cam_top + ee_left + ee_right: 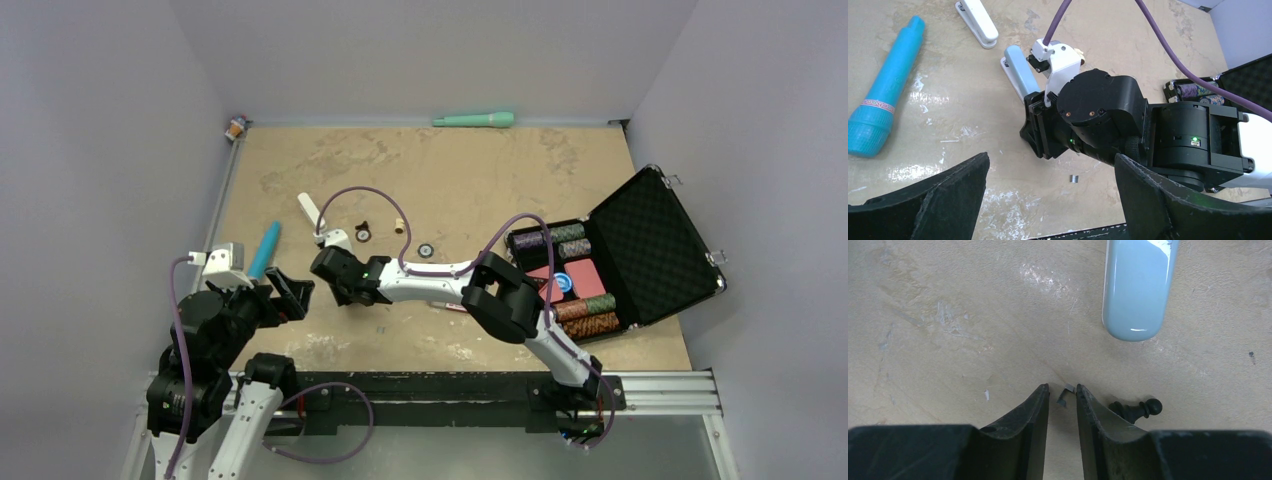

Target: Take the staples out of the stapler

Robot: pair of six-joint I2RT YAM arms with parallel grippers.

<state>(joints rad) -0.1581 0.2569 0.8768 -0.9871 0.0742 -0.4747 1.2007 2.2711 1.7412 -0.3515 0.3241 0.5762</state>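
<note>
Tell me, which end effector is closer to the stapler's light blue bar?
Right. The right end effector points at the stapler's light blue bar, its fingertips just short of the rounded end. The left end effector hangs further off, near the blue toy telescope.

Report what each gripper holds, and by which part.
Nothing. The left gripper is open and empty; the staples lie loose between the right gripper's barely parted fingertips.
</note>
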